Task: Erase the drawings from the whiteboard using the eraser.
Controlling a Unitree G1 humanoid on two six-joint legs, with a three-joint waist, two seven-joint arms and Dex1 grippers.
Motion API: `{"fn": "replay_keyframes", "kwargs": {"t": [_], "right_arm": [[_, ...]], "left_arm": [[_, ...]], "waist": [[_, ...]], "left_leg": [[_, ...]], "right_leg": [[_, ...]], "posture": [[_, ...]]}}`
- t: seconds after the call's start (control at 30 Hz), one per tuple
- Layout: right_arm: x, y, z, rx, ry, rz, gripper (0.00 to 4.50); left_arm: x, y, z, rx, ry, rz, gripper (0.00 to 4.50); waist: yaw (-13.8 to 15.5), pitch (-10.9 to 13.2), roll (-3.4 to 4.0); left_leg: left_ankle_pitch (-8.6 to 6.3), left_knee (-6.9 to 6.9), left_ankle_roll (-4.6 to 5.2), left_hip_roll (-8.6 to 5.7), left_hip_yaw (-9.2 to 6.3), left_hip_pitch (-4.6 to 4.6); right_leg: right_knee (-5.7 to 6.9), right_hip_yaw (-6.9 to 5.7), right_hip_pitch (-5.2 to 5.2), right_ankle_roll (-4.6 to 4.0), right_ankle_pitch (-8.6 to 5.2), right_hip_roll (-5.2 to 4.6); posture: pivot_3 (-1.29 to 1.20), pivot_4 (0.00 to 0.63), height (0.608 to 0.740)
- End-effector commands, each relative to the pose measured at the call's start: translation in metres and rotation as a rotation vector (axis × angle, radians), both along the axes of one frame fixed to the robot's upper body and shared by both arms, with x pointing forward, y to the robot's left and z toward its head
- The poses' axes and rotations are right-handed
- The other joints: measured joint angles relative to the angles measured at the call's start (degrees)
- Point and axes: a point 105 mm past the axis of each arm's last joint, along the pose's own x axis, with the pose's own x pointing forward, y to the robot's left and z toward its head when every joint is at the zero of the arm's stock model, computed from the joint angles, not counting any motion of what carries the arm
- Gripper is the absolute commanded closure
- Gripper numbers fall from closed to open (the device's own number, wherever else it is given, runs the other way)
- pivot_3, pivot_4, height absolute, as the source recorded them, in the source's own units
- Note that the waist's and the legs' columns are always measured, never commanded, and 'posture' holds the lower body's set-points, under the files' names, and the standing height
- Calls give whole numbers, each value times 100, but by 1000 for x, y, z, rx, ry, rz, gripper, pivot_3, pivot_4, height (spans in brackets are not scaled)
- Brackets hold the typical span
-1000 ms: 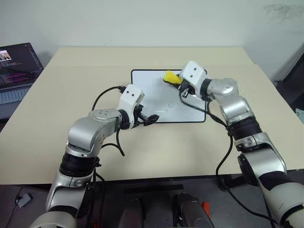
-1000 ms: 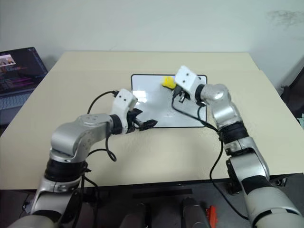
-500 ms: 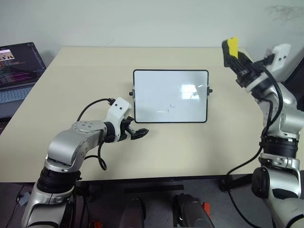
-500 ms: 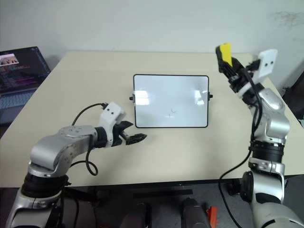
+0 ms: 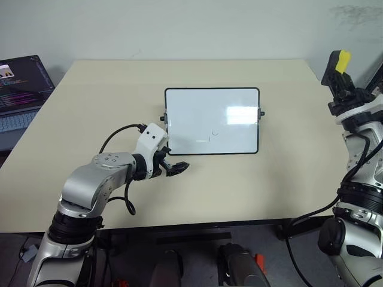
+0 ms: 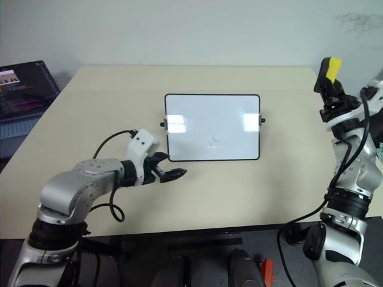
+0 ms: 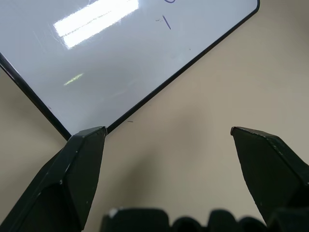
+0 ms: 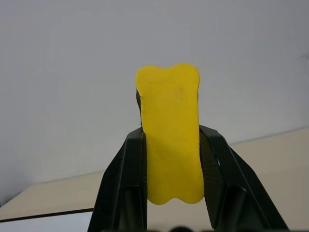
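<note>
The whiteboard (image 5: 191, 113) lies flat in the middle of the table. The drawings (image 5: 214, 133) are a few thin black strokes near its lower centre, also visible as drawings (image 7: 165, 21) in the left wrist view. My right gripper (image 5: 335, 70) is raised high at the table's far right, pointing upward, shut on the yellow eraser (image 5: 342, 60). In the right wrist view the eraser (image 8: 170, 130) stands upright between the two black fingers. My left gripper (image 5: 179, 167) is open and hovers low just in front of the board's near left corner.
The beige table (image 5: 239, 185) has bare surface around the board on all sides. An open laptop (image 5: 21, 84) sits off the table's far left edge. A plain wall stands behind the table.
My right gripper lifted the eraser off the board, swung far right and turned upward. The left gripper drew back from the board's front edge to just in front of its corner.
</note>
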Motion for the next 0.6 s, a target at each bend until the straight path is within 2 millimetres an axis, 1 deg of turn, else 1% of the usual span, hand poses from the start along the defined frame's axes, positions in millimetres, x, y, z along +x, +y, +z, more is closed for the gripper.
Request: {"fn": "replay_keyframes", "kwargs": {"t": [0.03, 0.1, 0.17, 0.2, 0.27, 0.3, 0.43, 0.47, 0.5, 0.6], "right_arm": [[-3, 2, 13, 6, -49, 9, 3410], [-2, 5, 13, -9, -45, 20, 3410], [-2, 14, 16, -40, -46, 47, 3410], [-2, 20, 15, -88, -39, 56, 3410], [3, 44, 3, -330, 4, 72, 3410], [4, 52, -3, -409, 18, 78, 3410], [10, 93, -39, -828, 71, 132, 3410], [11, 102, -44, -913, 65, 145, 3410], [11, 107, -47, -962, 59, 151, 3410], [12, 138, -61, -1183, 27, 228, 3410]], "left_arm": [[-1, -5, 8, -5, -41, -23, 0], [-1, -5, 7, -5, -40, -24, 0], [-1, -5, 7, -5, -38, -23, 0], [-1, -5, 6, -5, -37, -24, 0], [-1, -6, 6, -6, -35, -25, 0], [0, -6, 6, -6, -35, -26, 0], [1, -7, 5, -5, -36, -24, 0], [2, -7, 6, -5, -37, -23, 0], [2, -7, 6, -5, -37, -23, 0], [3, -7, 6, -5, -38, -26, 0]], "waist": [[7, 0, 0], [9, 0, 0], [11, 0, 0], [8, 0, 0], [2, 0, 0], [3, 0, 0], [3, 0, 0], [3, 0, 0], [3, 0, 0], [11, 0, 0]], "left_leg": [[0, 0, 0, -1, 0, -1], [0, 0, 0, -1, 0, -2], [0, -1, 0, -1, 0, -2], [0, -1, 0, 0, 0, -2], [0, -1, 0, 0, 0, -2], [0, -1, 0, 0, 1, -2], [0, 0, 0, -1, 1, 0], [0, 0, 0, 0, 1, 0], [0, 0, 0, -1, 2, 0], [0, 0, -1, -1, 2, -2]], "right_leg": [[-1, 1, 1, 0, 0, -1], [-3, 0, 1, 0, 0, -1], [-2, 0, 0, 0, 0, -1], [-2, -1, 0, 0, 0, -1], [-2, 0, -1, 0, 0, -1], [-1, 0, -1, 0, 0, -1], [-3, 0, -1, -1, -1, -1], [-4, 0, -1, -1, -1, -1], [-4, 0, -2, -1, -1, -1], [-4, 0, -3, -1, -1, -1]], "posture": [[0, 150, 740], [0, 150, 740], [0, 150, 740], [0, 150, 740], [0, 150, 740], [0, 150, 740], [0, 150, 740], [0, 150, 740], [0, 150, 740], [0, 150, 740]]}}
